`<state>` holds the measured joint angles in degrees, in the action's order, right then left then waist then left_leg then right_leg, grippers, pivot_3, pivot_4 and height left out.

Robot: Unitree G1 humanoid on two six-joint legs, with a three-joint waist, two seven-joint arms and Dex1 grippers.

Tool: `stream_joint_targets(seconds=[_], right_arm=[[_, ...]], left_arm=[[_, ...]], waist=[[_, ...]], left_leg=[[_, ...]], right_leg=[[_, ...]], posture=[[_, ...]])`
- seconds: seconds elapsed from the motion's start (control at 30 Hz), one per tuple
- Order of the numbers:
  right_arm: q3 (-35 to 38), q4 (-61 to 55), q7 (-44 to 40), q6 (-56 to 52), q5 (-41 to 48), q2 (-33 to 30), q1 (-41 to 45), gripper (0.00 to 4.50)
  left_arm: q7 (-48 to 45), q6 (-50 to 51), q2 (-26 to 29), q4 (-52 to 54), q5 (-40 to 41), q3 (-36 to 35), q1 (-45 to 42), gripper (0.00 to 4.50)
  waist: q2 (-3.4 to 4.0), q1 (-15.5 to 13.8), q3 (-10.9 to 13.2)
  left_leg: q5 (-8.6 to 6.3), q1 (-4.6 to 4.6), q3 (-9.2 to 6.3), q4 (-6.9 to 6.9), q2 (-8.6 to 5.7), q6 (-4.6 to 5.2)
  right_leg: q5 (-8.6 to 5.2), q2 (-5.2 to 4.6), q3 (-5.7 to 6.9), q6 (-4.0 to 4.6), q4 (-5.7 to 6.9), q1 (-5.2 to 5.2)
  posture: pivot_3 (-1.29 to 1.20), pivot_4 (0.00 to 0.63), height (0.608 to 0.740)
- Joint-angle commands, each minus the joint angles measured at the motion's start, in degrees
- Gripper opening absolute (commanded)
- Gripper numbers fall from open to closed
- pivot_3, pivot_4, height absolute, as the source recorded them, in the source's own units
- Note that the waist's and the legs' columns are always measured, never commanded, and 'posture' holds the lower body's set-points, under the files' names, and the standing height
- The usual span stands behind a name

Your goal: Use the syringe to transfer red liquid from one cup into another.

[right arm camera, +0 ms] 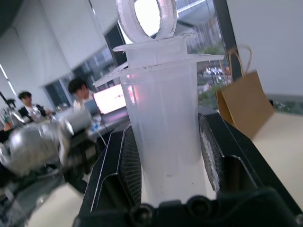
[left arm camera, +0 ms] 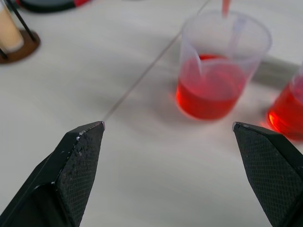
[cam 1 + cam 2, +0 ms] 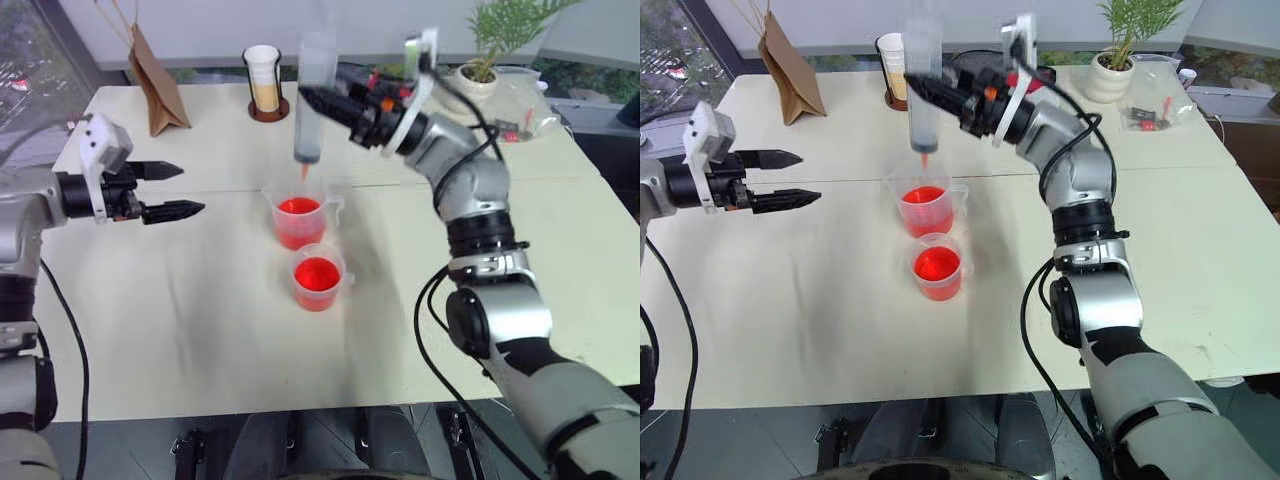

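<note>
The right gripper (image 3: 318,100), clamped mid-barrel on the upright syringe (image 3: 312,105) above the taller cup (image 3: 299,218) near table centre, likely holds light, smooth, rigid plastic; left gripper (image 3: 176,190) gapes empty.

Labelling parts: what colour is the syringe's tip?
Orange-red, on the syringe; clearest in the left eye view.

The right gripper (image 3: 312,100) holds the syringe (image 3: 312,110) upright, its orange tip just above the taller cup (image 3: 299,220) of red liquid (image 3: 298,208). The shorter cup (image 3: 318,277) stands just nearer on the worktop (image 3: 200,300). Well left, the left gripper (image 3: 185,190) hovers, jaws apart.
</note>
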<state>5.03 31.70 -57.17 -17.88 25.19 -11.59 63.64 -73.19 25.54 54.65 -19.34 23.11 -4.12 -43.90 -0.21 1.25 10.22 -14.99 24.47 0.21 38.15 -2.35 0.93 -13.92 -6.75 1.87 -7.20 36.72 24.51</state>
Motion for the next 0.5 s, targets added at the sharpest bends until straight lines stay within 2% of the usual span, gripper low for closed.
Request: stream_joint_targets(seconds=[0.03,0.17,0.27,0.5], right_arm=[[-1.6,-1.4,-0.2,3.6,-1.3,1.8,-0.8,1.39],[-3.2,-0.8,0.1,4.4,-2.7,2.9,-2.3,1.39],[-4.6,1.3,0.1,6.3,-4.3,4.0,-3.4,1.39],[-6.4,5.1,-0.4,12.0,-7.6,4.4,-4.1,1.39]], left_arm=[[-0.1,0.6,-0.6,1.5,1.2,-1.3,-4.6,4.50],[0.2,1.0,-2.2,1.8,1.6,-1.3,-8.8,4.50],[-0.5,1.4,-5.1,-0.5,2.2,-0.5,-15.5,4.50],[-0.9,-5.8,-12.0,-9.7,-2.0,2.3,-22.8,4.50]], waist=[[0.00,0.2,0.0],[0.00,0.7,0.0],[-0.05,0.8,0.0],[-0.04,1.4,0.0]], left_leg=[[0.01,-0.01,0.00,0.00,0.00,-0.01],[0.01,-0.03,-0.05,0.02,0.00,-0.02],[0.03,-0.01,-0.15,0.07,-0.02,-0.04],[0.05,-0.06,-0.16,0.03,-0.03,-0.09]], right_leg=[[0.00,0.00,0.00,0.00,0.07,0.02],[0.00,0.00,0.00,0.00,0.24,0.06],[0.00,0.01,0.01,0.00,0.27,0.05],[-0.01,0.02,0.01,-0.01,0.28,0.04]], posture=[[0.00,0.150,0.740],[0.00,0.150,0.740],[0.00,0.150,0.740],[0.00,0.150,0.740]])
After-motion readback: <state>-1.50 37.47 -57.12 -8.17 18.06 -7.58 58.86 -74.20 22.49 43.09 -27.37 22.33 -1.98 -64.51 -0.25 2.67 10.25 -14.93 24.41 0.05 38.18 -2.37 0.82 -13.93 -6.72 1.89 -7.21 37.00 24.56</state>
